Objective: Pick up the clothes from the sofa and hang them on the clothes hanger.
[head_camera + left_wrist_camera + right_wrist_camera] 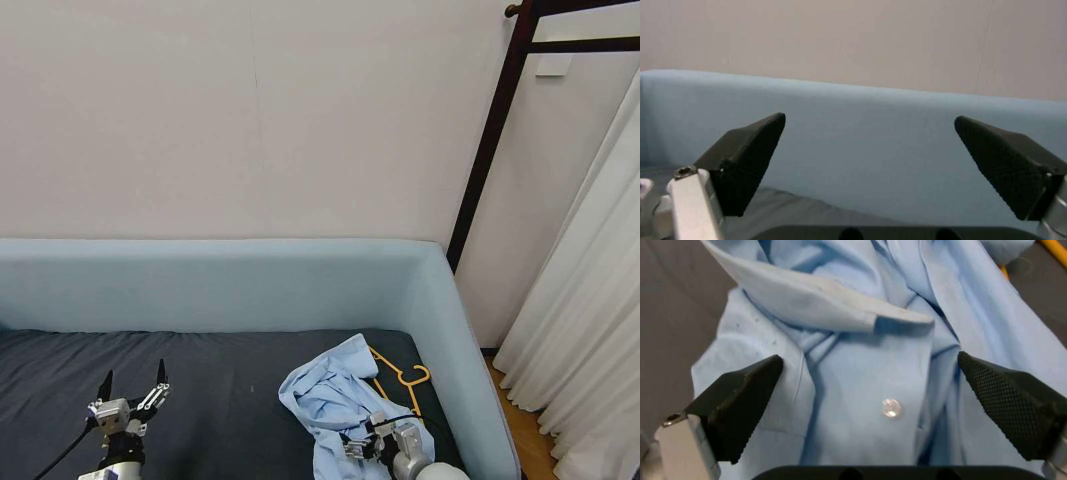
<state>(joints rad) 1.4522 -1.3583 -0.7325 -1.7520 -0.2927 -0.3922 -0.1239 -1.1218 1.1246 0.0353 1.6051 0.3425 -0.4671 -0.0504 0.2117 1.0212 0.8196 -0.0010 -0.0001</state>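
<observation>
Found the crumpled light-blue button shirt (330,395) on the dark seat of the pale-blue sofa (230,285), against a thin orange hanger (405,378). Held the right tool (870,385) just above its placket, spread wide, likely for a pinch. Parked the left tool (134,375), also spread, aside.

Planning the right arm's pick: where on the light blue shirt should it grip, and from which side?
Grip the raised collar fold of the crumpled light blue shirt, coming down from above. It looks like a stiff ridge standing off the cloth, and the open right gripper hangs over the placket beside it. The left gripper hangs over the dark seat.
</observation>
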